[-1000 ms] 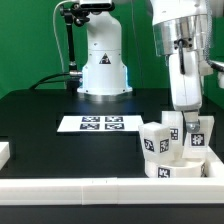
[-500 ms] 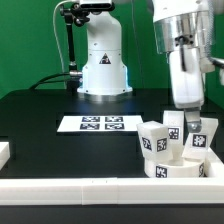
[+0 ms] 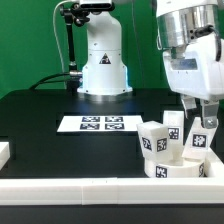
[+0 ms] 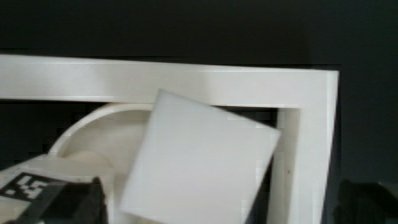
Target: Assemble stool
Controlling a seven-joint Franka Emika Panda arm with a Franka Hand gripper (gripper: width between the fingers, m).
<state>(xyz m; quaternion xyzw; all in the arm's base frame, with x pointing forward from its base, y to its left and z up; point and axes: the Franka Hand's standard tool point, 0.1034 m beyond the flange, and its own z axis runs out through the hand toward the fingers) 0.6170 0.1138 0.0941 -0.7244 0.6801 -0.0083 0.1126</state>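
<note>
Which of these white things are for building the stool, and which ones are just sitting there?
For the stool:
- round seat
- block legs standing on it
- leg by the gripper

Just sitting there:
- marker board
- border rails
- robot base

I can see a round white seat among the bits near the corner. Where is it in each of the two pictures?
Exterior view: the round seat sits low at the exterior view's right, under the block legs, inside the white corner rail.
Wrist view: the seat's curved edge shows behind a tilted white block.
Shared landmark: the white corner rail.
</note>
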